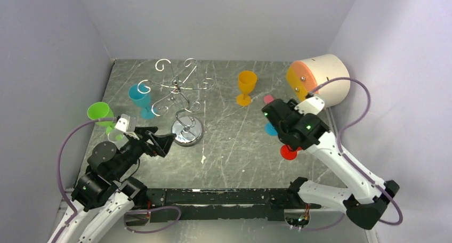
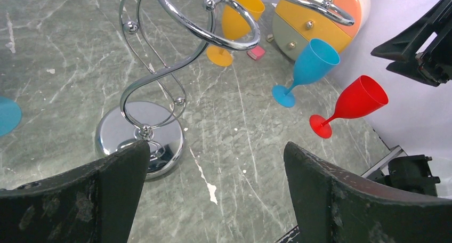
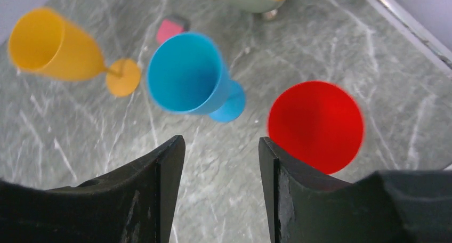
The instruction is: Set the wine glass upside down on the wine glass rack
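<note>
Far left of the wine glass rack (image 1: 186,131), you have a green wine glass (image 1: 97,111) on the marble table (image 1: 234,152), partly hidden behind the left arm. A turquoise wine glass (image 1: 140,96) stands upright just left of the rack, under its scroll arms. Your left gripper (image 2: 216,146) hovers well above the table, near the front-left of the rack's round base, with its fingers spread wide and nothing between them. Right of the rack stands an orange wine glass (image 1: 246,84), with a small pink block (image 1: 268,99) just past it. Further right of the rack, your right gripper (image 3: 221,140) hangs above a blue wine glass (image 3: 186,75) and a red wine glass (image 3: 315,124), both upright on the table. Its fingers are partly apart and grip nothing; the blue cup shows beyond one finger, the red beyond the other. Farthest right of the rack sits a round drawer box (image 1: 320,75).
</note>
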{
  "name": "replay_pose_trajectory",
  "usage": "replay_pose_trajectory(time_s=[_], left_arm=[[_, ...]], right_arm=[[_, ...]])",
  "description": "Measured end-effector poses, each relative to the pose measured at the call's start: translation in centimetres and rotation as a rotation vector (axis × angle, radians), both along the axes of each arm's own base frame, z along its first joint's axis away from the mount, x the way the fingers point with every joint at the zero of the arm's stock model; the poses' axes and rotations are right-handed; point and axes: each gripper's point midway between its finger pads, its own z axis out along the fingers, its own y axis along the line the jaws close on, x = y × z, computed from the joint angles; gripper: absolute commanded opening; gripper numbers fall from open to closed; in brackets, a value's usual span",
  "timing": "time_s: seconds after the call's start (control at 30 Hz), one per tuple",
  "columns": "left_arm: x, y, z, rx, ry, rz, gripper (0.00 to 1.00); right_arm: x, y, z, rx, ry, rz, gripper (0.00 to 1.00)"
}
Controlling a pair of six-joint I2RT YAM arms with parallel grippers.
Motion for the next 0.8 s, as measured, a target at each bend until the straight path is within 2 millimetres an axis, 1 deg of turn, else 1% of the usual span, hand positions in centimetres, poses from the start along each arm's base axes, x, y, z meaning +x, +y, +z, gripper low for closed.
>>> replay_pose_trajectory(time_s=[0.07, 0.17, 0.27, 0.37, 0.47, 0.63, 0.8], left_arm=[[0.0, 0.0, 0.0, -0.001, -0.001, 0.000, 0.99], [0.0, 0.0, 0.0, -0.001, -0.001, 0.000, 0.99], [0.0, 0.0, 0.0, -0.001, -0.002, 0.000, 0.99], [0.0, 0.0, 0.1, -0.002, -0.003, 0.000, 0.99], [0.0, 0.0, 0.1, -0.002, -0.003, 0.000, 0.99], [-0.1, 0.0, 0.1, -0.002, -0.003, 0.000, 0.99], [-0.1, 0.0, 0.1, -0.002, -0.004, 0.000, 0.99]], right_arm=[[0.1, -2.0, 0.0, 0.006, 0.005, -0.055, 0.57], [0.0, -3.8, -0.6, 0.006, 0.025, -0.104, 0.55], [-0.1, -4.6, -1.7, -0.007, 0.068, -0.140, 0.50], [-0.2, -5.3, -2.8, -0.022, 0.112, -0.181, 0.48], [-0.4, -5.4, -3.8, -0.013, 0.133, -0.189, 0.47], [-0.7, -5.0, -5.5, 0.029, 0.159, -0.172, 0.41], [-0.5, -4.4, -6.7, 0.052, 0.170, -0.154, 0.31]])
